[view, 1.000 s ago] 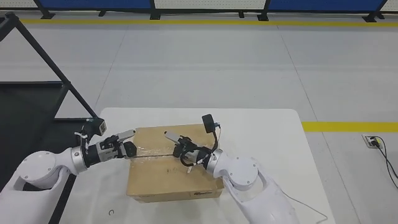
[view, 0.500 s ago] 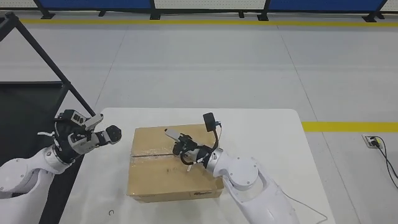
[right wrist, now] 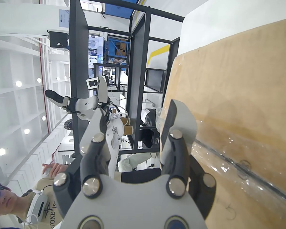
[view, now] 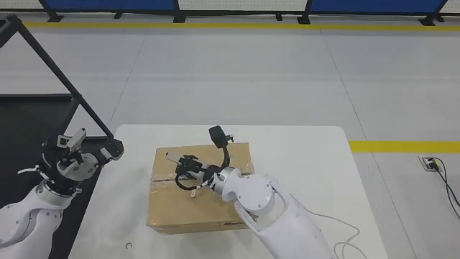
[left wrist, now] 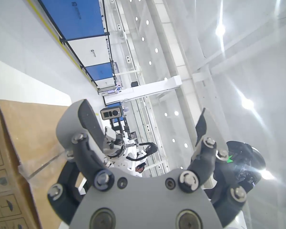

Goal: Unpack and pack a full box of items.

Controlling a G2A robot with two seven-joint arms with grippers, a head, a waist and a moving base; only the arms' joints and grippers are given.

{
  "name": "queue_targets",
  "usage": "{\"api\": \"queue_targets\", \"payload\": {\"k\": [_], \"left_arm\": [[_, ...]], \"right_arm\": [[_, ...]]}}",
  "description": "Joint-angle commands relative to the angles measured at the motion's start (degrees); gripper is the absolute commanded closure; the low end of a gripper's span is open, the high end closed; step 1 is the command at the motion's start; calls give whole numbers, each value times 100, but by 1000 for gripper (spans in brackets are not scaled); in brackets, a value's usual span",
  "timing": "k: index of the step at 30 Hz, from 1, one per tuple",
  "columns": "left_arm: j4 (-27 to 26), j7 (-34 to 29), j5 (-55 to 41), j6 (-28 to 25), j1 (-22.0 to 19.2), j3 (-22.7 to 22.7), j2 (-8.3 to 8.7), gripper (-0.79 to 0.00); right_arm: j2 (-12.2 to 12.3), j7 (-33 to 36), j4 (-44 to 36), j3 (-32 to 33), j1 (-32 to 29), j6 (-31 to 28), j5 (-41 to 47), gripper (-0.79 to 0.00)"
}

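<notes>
A closed cardboard box (view: 205,205) sits in the middle of the white table (view: 309,165), with clear tape (right wrist: 231,153) along its top seam. My right gripper (view: 181,164) is open over the box's left end. One of its fingers (right wrist: 177,122) lies by the crumpled tape end at the edge of the box (right wrist: 228,84), and the other is raised above the first. My left gripper (view: 93,151) is open and empty, raised beyond the table's left edge and well apart from the box (left wrist: 12,139). In the left wrist view its own gripper (left wrist: 145,122) faces the right gripper (left wrist: 114,144) farther off.
A black metal frame (view: 43,72) stands left of the table, close to the left arm, and appears as a rack (right wrist: 138,72) beyond the box in the right wrist view. A small ring (view: 128,245) lies on the table near its front left.
The left gripper has pulled away from the box's left end, out past the table's left edge. The right gripper has slid left along the taped seam to the box's left end.
</notes>
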Motion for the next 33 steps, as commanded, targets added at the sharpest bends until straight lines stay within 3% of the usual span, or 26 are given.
{"api": "queue_targets", "payload": {"k": [1,5,7,8,9,10,11,15,16,17,27,33], "left_arm": [[1,-1,0,-1,-1,0,0,-785],[5,40,31,21,11,3,0,-785],[-85,491,342,285,25,28,0,-785],[-142,706,415,365,22,38,-8,-523],[-195,846,461,438,28,52,-15,-326],[-225,960,490,499,32,43,-20,-52],[-255,1033,535,524,40,30,-23,0],[-276,1286,982,540,123,-36,-18,0],[-293,1344,1120,542,147,-32,-18,-274],[-307,1384,1236,555,172,-27,-18,-785],[-307,1384,1236,555,172,-27,-18,-785],[-307,1384,1236,555,172,-27,-18,-785]], "right_arm": [[0,1,-1,1,-1,-2,1,0],[-8,0,-33,-24,-70,45,12,0],[-47,30,3,-127,14,294,-35,0],[-80,34,54,-204,96,464,-60,0],[-119,58,122,-297,196,635,-77,0],[-164,64,202,-390,303,793,-87,0],[-210,86,299,-486,410,950,-89,0],[-408,89,679,-782,785,1295,10,0],[-451,117,776,-843,859,1350,30,0],[-492,160,865,-910,934,1402,23,0],[-784,101,1430,-1184,1215,1682,37,0],[-783,-34,1422,-1026,1066,1748,-47,0]]}}
